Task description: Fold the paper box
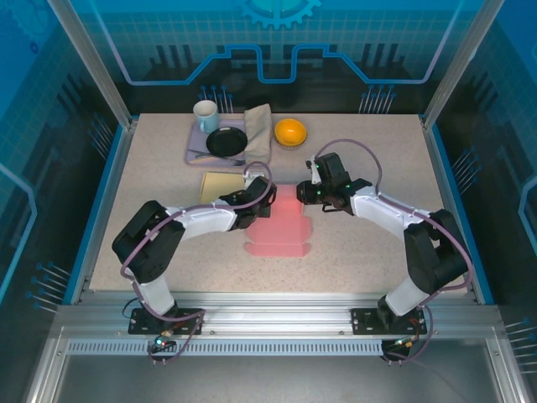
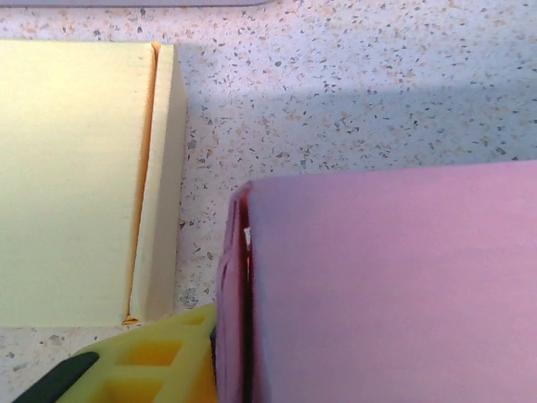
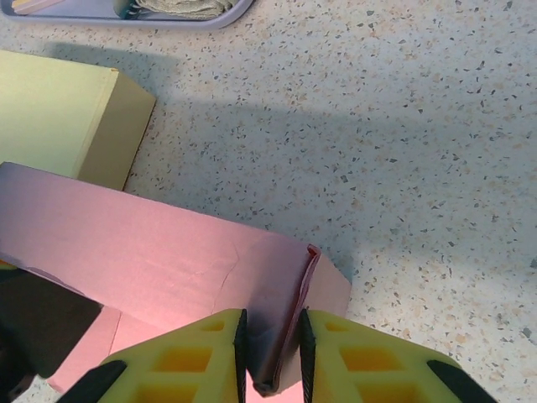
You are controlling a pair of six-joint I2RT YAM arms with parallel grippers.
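Observation:
The pink paper box (image 1: 281, 225) lies partly folded at the middle of the table, between both arms. My right gripper (image 1: 313, 195) is at its far right corner. In the right wrist view my right gripper (image 3: 270, 353) has its yellow fingers shut on the doubled-over right side wall of the paper box (image 3: 159, 252). My left gripper (image 1: 255, 210) is at the box's far left side. In the left wrist view one yellow finger (image 2: 143, 365) lies against the folded left wall of the paper box (image 2: 394, 285). The pink panel hides the other finger.
A pale yellow flat box (image 1: 221, 186) (image 2: 75, 185) (image 3: 50, 117) lies just left of the pink one. Behind it a lilac tray (image 1: 195, 153) (image 3: 226, 15) holds a mug (image 1: 205, 116), a black plate (image 1: 226, 141) and a cloth (image 1: 258, 130). An orange bowl (image 1: 290, 132) stands beside the tray.

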